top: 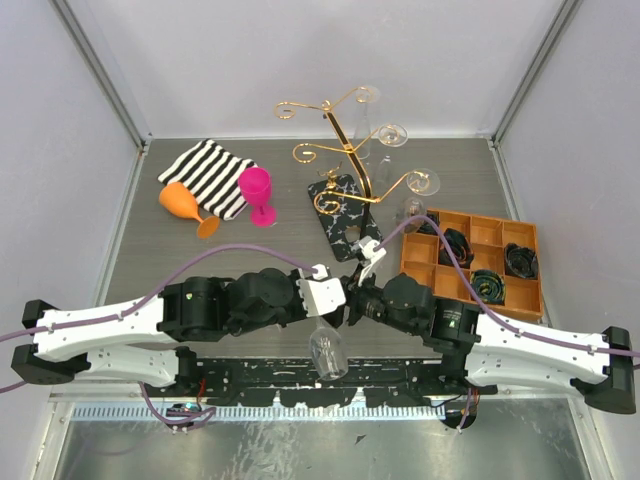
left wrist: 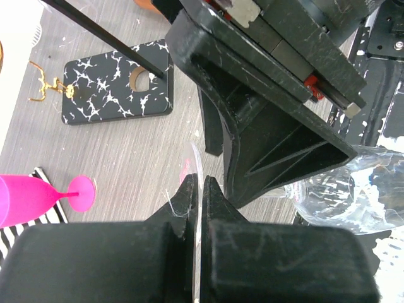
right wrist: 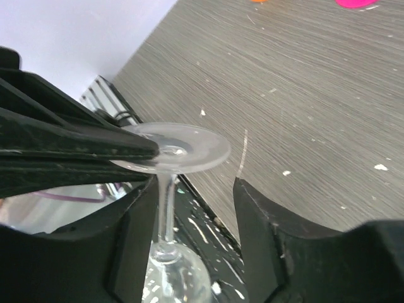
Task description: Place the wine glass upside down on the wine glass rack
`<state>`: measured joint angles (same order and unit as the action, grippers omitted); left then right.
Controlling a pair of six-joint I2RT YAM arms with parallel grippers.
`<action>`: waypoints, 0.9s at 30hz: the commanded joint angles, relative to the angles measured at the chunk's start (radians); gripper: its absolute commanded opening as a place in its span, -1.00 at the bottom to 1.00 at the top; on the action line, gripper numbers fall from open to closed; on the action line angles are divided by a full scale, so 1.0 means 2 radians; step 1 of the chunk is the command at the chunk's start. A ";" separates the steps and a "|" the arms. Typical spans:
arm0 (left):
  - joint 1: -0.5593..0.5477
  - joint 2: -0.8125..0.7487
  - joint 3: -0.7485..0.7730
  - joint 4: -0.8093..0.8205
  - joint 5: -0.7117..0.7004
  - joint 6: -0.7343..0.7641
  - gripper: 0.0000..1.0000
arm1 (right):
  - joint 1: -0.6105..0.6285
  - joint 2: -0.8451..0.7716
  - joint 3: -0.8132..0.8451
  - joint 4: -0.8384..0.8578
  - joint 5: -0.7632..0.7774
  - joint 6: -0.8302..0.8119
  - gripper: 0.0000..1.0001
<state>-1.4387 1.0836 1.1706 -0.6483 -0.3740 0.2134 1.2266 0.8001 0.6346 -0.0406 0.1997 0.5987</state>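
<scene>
**A:** What's in front of you, biggest first?

**B:** You have the grey bench [top: 160,255]. The gold wire rack [top: 350,150] stands at its far middle on a black marbled base. Clear glasses [top: 423,181] hang from the rack's right-hand arms.

**A:** And to either side of it?

**B:** On your right is an orange tray [top: 487,236] with black coils in some of its compartments. At the far left lies a striped cloth [top: 208,175]. A pink goblet [top: 257,192] stands upright at the cloth's right edge. An orange goblet [top: 180,203] lies on its side at the near edge.

**A:** Where's the wine glass?

**B:** The wine glass [right wrist: 180,148] is off the bench, near the middle and well short of the rack. It sits where your two arms meet. Your left end effector [left wrist: 201,186] is clamped flat on the disc of the glass's foot. The bowl sits toward the near edge.

**A:** And the right one?

**B:** Your right end effector [right wrist: 196,186] is parted to a middling width. Its fingers straddle the stem just under the foot. One finger is close against the stem and the other stands clear of it, so it grips nothing.
</scene>
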 commanded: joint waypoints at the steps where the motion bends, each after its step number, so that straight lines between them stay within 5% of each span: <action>1: -0.005 -0.015 -0.006 0.017 0.013 -0.005 -1.00 | -0.001 -0.026 0.046 -0.068 -0.007 -0.071 0.26; 3: -0.005 -0.018 -0.009 0.017 0.018 -0.006 -1.00 | 0.000 -0.040 0.060 -0.104 0.001 -0.088 0.43; 7: -0.005 -0.018 -0.002 0.013 0.033 -0.007 -1.00 | 0.000 -0.073 0.062 -0.142 0.025 -0.135 0.43; 14: -0.005 -0.028 -0.001 0.008 0.067 -0.006 -1.00 | 0.000 -0.135 0.028 -0.072 0.040 -0.266 0.41; 22: -0.005 -0.021 0.007 -0.001 0.111 -0.009 -1.00 | 0.000 -0.172 -0.041 0.036 -0.142 -0.470 0.42; 27: -0.005 -0.024 0.006 -0.002 0.129 -0.012 -1.00 | 0.000 -0.127 -0.032 0.043 -0.206 -0.512 0.34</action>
<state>-1.4429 1.0538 1.1618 -0.6579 -0.1719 0.2070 1.2266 0.4923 0.5465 -0.0551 -0.0517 -0.2810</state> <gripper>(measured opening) 0.023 0.693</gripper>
